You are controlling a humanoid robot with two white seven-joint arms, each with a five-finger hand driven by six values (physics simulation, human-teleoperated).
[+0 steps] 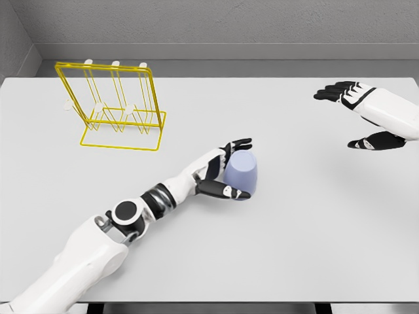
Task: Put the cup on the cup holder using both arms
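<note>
Your left hand [226, 171] fingers wrap the smooth lavender cup [241, 173] mid-frame; right hand [366, 116] spread, empty; yellow wire holder [118, 104] upper left.

Pale grey table [327, 248] — grey speckled wall [229, 23] behind, evenly lit.

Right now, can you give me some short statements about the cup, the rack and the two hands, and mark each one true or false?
1. The left hand is closed around the pale lavender cup. True.
2. The cup hangs on the yellow wire cup holder. False: it stands on the white table, apart from the holder.
3. The right hand holds nothing, with its fingers spread. True.
4. The cup holder is to the right of the cup. False: it is at the far left of the table.
5. Both hands touch the cup. False: only the left one does.
</note>
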